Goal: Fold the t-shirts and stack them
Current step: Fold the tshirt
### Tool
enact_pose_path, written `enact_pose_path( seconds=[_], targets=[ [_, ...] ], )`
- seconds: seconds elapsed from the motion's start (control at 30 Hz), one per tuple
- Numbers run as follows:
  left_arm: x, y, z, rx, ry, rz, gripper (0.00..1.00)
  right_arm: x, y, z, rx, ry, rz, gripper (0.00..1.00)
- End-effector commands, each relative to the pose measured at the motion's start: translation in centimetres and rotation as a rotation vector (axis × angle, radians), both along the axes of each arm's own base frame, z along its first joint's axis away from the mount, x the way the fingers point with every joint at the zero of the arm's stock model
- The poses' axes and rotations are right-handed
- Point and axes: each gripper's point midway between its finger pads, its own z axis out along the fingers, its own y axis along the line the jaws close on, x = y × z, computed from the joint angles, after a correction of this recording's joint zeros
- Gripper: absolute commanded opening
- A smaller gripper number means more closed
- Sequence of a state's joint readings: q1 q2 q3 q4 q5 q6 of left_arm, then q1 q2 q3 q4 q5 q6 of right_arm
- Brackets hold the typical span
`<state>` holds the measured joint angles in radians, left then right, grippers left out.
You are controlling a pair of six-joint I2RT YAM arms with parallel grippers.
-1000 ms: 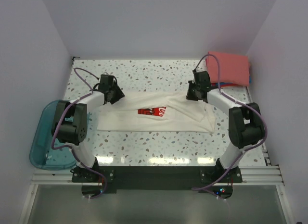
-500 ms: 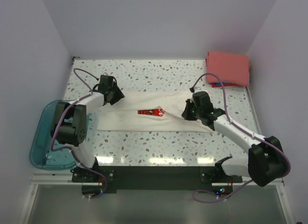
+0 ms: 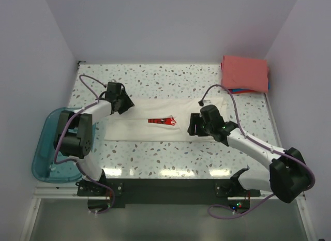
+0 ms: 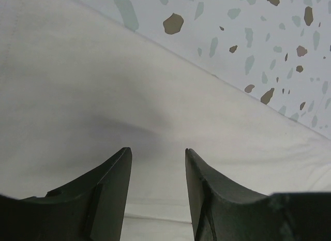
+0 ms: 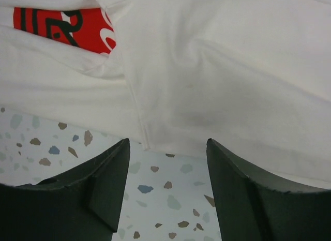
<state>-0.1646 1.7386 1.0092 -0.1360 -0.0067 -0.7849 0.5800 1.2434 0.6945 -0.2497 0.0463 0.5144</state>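
Cream-white t-shirt (image 3: 150, 132) lies strip-folded on the bench (image 3: 155, 80), left of the coral-red t-shirt (image 3: 245, 73). Our left gripper (image 4: 158, 154) and right gripper (image 5: 166, 145) hover spread, empty; we reckon next is pinching an end, folding across.

No readable text; red print (image 5: 62, 25) on cream-white t-shirt (image 5: 232, 70) illegible.

The left arm (image 3: 97, 108) and the right arm (image 3: 247, 144) are seen built alike, with white tubular links joined by bulky black joint housings. A purple cable (image 3: 85, 77) is looped along the left one and a second purple cable (image 3: 220, 86) along the right; both arms are bolted to a black base plate (image 3: 165, 191), where small coloured lights (image 3: 237, 205) are lit. In the wrist views the left fingers (image 4: 108, 181) and right fingers (image 5: 103, 181) are shown as dark, matte, wedge-shaped blades.
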Motion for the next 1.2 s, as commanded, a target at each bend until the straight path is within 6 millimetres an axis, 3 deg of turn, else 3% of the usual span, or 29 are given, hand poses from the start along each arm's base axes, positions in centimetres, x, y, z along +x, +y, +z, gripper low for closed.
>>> enact_pose_path(
  seconds=[0.0,0.13,0.3,0.4,0.47,0.5,0.53,0.6,0.67,0.7,0.73,0.83,0.97,1.17],
  targets=[
    [0.2,-1.1,2.3,-0.030,-0.067,-0.046,0.51,2.6,-2.2,2.6,-0.110,-0.100,-0.104,0.65],
    [-0.3,-2.6,3.1,-0.030,-0.087,-0.100,0.51,3.5,-5.7,2.1,-0.160,-0.048,-0.210,0.63],
    [-1.9,-6.8,3.8,-0.008,-0.106,-0.219,0.51,5.1,-9.8,1.1,-0.163,-0.011,-0.341,0.63],
    [-2.6,-9.3,3.9,-0.003,-0.111,-0.280,0.51,7.7,-12.9,1.0,-0.150,0.001,-0.450,0.63],
    [-2.9,-10.7,3.7,-0.001,-0.109,-0.310,0.51,10.2,-13.8,2.1,-0.139,-0.035,-0.492,0.61],
    [-3.2,-11.1,3.6,0.003,-0.106,-0.322,0.50,11.0,-14.7,1.1,-0.146,-0.004,-0.523,0.61],
    [-3.8,-12.0,3.5,0.003,-0.103,-0.346,0.50,12.6,-14.9,2.0,-0.132,-0.028,-0.539,0.60],
    [-4.5,-12.9,3.4,0.004,-0.101,-0.371,0.50,14.1,-15.9,0.9,-0.141,-0.012,-0.578,0.55],
    [-5.3,-13.6,3.2,0.019,-0.104,-0.380,0.50,16.2,-16.2,1.6,-0.135,-0.044,-0.594,0.54],
    [-5.6,-14.0,3.2,0.018,-0.106,-0.391,0.50,16.8,-16.5,0.4,-0.148,-0.024,-0.600,0.54],
    [-5.8,-14.2,3.2,0.019,-0.105,-0.393,0.50,17.8,-16.5,0.8,-0.139,-0.035,-0.604,0.53],
    [-6.9,-14.9,2.9,0.005,-0.104,-0.418,0.49,19.7,-16.8,-0.5,-0.148,-0.028,-0.604,0.47],
    [-8.0,-15.0,2.6,-0.011,-0.107,-0.437,0.49,20.8,-17.3,-2.1,-0.157,-0.002,-0.604,0.38],
    [-9.3,-15.7,2.2,-0.038,-0.101,-0.488,0.49,20.4,-17.9,-3.9,-0.194,0.026,-0.615,0.36]
  ],
)
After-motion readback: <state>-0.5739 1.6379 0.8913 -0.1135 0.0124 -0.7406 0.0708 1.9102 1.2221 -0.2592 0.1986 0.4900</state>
